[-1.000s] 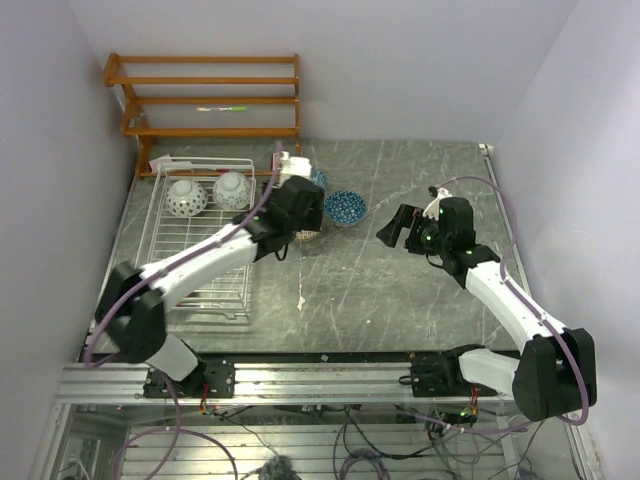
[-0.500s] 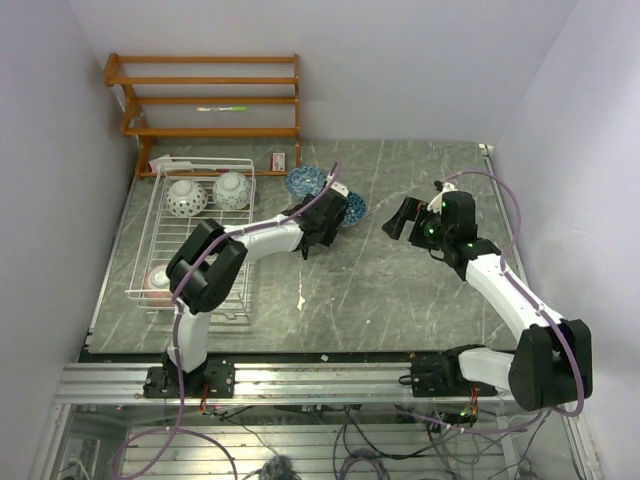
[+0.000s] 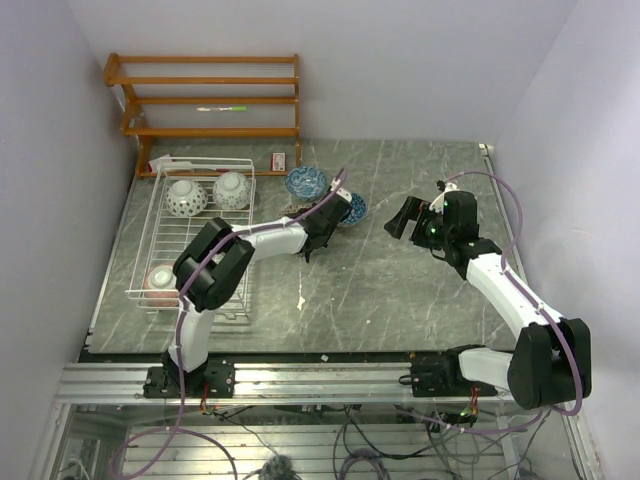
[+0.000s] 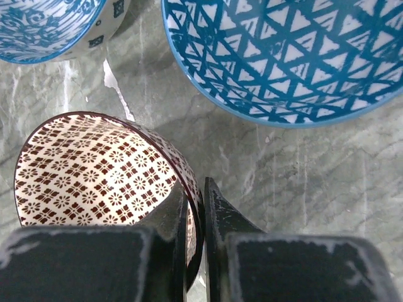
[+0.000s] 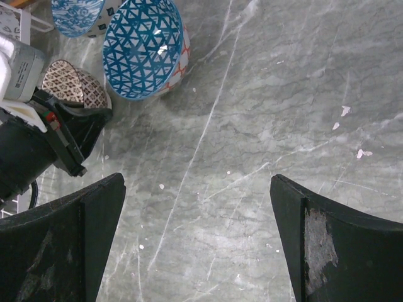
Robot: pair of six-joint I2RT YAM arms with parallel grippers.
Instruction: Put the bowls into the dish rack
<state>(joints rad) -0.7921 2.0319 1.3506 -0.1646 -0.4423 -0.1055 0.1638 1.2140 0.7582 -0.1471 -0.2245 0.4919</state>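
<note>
My left gripper (image 4: 195,251) is clamped on the near-side rim of the brown bowl (image 4: 94,170), one finger inside the patterned hollow and one (image 4: 220,220) outside against the wall, with only the thin rim between them. From the right wrist view this bowl looks tipped rather than sitting flat. It is in the middle of the desk (image 3: 400,300), a little toward the far edge. Just beyond it and to the right sits the triangle-patterned blue bowl (image 4: 289,56), close but not touching. Beyond it to the left, nearer the far edge, is a second blue bowl (image 4: 44,25). The dish rack (image 3: 150,235) lies to the left of the held bowl, running along the left edge of the desk. It holds a pink bowl (image 3: 160,277) at its near end and two pale upturned bowls (image 3: 186,197) at its far end, leaving the middle wires bare. My left arm is the one between the bowls and the rack, so I judge the carry is a sweep leftward. My right gripper (image 5: 196,182) hangs with fingers wide apart over bare desk, right of the blue bowls, holding nothing.
</note>
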